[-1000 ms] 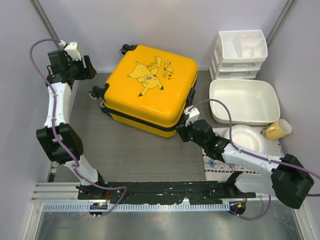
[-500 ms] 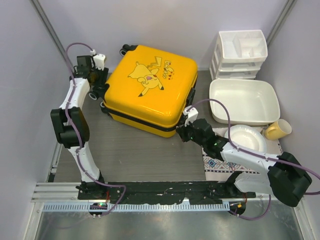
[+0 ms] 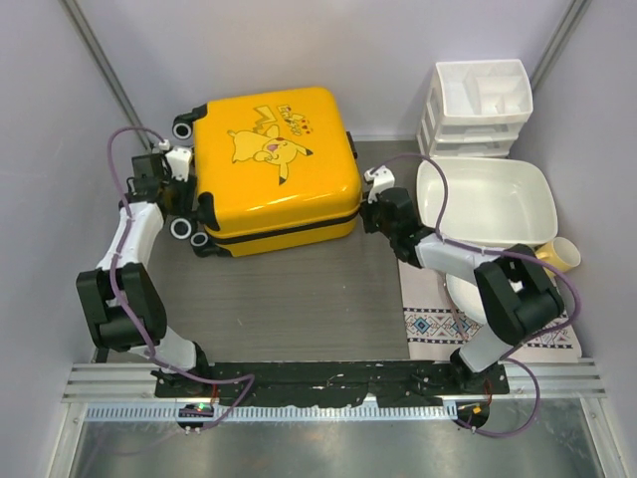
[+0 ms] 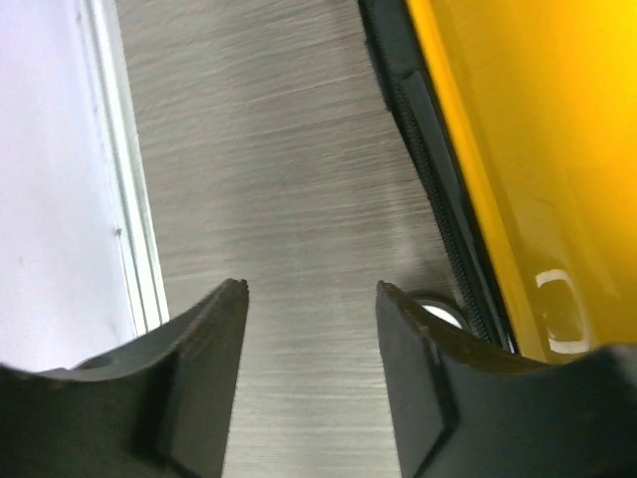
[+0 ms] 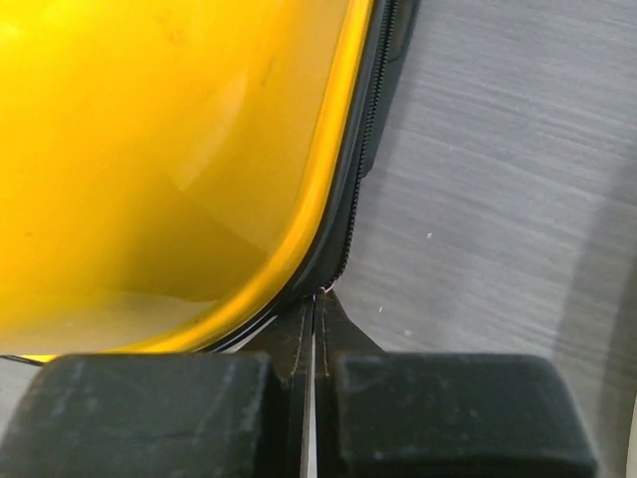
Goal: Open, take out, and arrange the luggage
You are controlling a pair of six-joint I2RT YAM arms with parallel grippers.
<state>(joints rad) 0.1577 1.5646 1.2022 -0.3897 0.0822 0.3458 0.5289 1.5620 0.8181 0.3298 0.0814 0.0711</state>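
Plainly, right claw (image 5: 317, 297): we found it clenched, tips pressed together against the zip band (image 5: 360, 169); we could not tell whether a zip pull sat between them.
Left claw (image 4: 311, 291): released, nothing between its fingers, bare table (image 4: 269, 149) beneath.
Suitcase (image 3: 274, 164): closed and flat at the back of the table, picture side up, between the two claws.
Direction: it lay left of the right claw, touching; just right of the left claw, a wheel (image 4: 438, 311) close by.
Lie: wheel end toward the left claw.
Nearer arm: we judged the right, its tips on the zip band.
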